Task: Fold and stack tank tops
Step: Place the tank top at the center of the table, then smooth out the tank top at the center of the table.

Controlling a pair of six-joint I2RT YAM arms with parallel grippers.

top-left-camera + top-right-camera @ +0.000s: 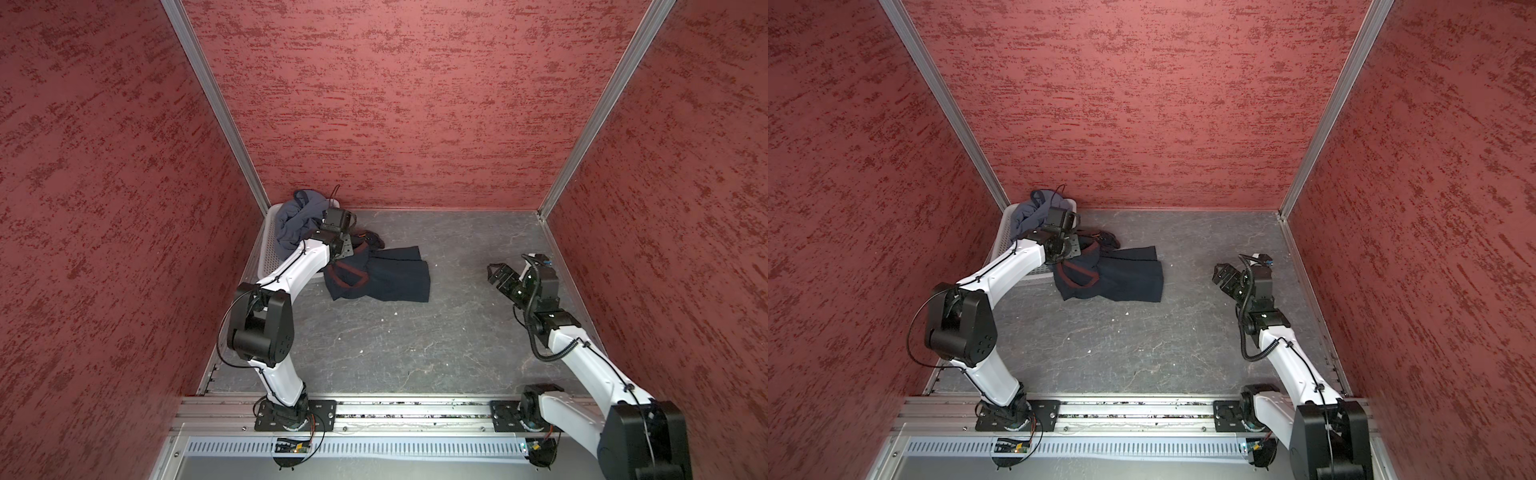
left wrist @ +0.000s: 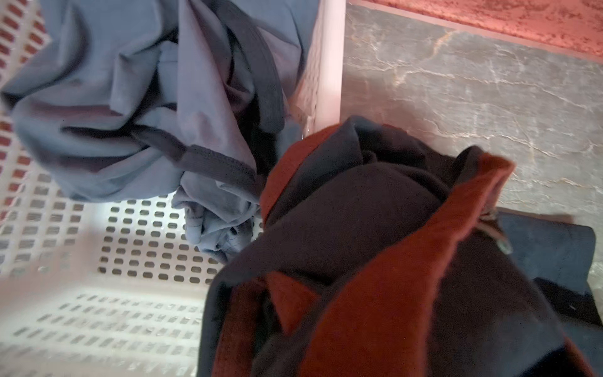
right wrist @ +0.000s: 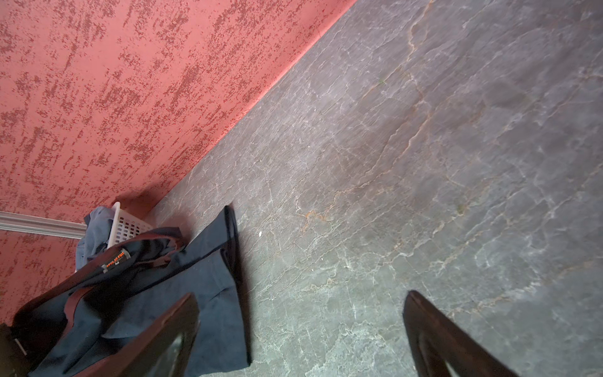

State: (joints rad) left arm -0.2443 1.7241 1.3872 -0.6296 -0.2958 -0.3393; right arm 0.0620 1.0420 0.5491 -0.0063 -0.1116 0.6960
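Note:
The dark navy tank top (image 1: 386,278) with maroon trim lies crumpled on the grey table beside the basket, seen in both top views (image 1: 1121,278). One bunched end of it (image 2: 359,212) rises into my left gripper (image 1: 360,241), which is shut on it; the cloth hides the fingers in the left wrist view. The slate blue-grey tank top (image 1: 293,220) sits heaped in the white basket (image 1: 270,245), its dark trim plain in the left wrist view (image 2: 114,98). My right gripper (image 1: 496,274) hovers open over bare table at the right, well clear of the navy top (image 3: 156,293), with nothing between its fingers (image 3: 300,295).
The basket (image 2: 146,228) stands in the far left corner against the red walls. Red textured walls close in the table on three sides. An aluminium rail (image 1: 395,411) with both arm bases runs along the near edge.

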